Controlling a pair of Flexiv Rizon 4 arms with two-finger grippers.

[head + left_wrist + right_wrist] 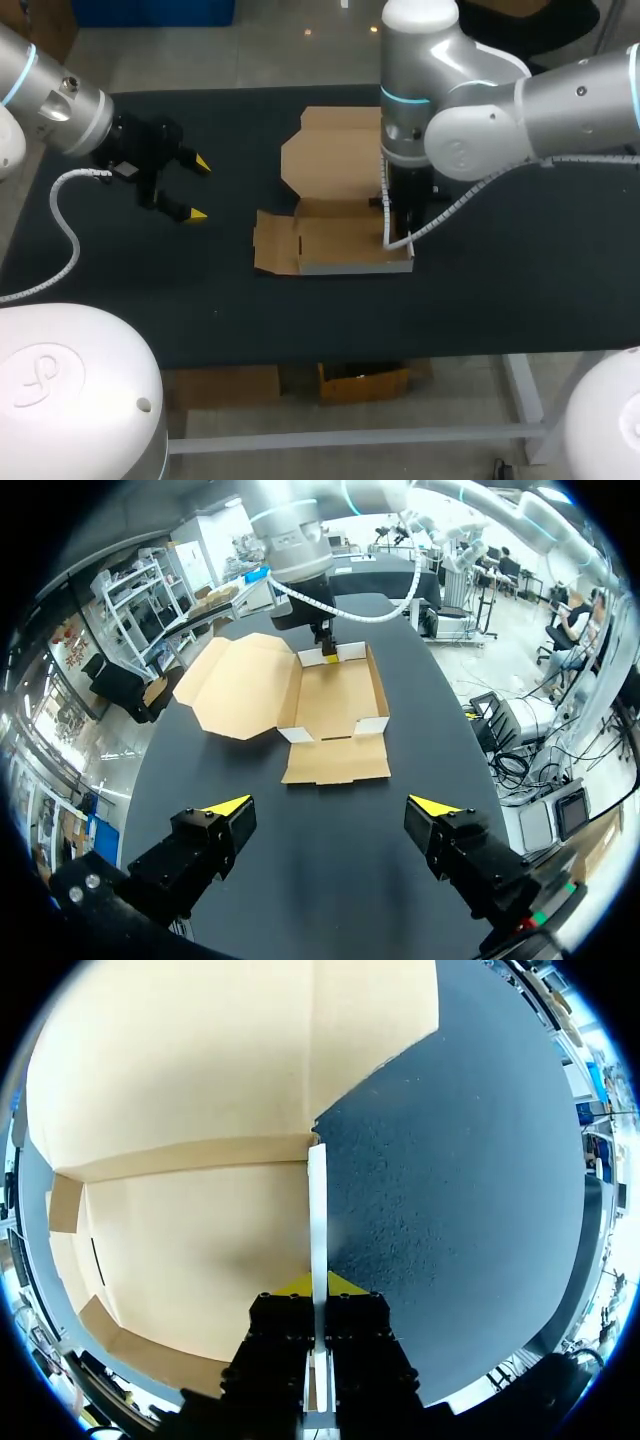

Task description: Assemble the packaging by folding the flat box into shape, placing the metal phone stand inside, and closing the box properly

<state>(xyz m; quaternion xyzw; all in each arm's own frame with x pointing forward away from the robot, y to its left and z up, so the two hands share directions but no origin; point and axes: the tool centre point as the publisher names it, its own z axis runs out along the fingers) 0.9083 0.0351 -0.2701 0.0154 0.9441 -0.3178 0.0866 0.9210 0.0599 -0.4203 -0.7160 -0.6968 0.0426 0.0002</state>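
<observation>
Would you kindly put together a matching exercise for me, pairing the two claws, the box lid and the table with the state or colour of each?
Things:
1. left claw
2. right claw
3. lid
4. table

States:
A. black top
B. shut on the side wall of the box
C. open, over bare table, apart from the box
D. folded back, leaving the box open

Pairs: 1-C; 2-B; 3-D; 4-A
</observation>
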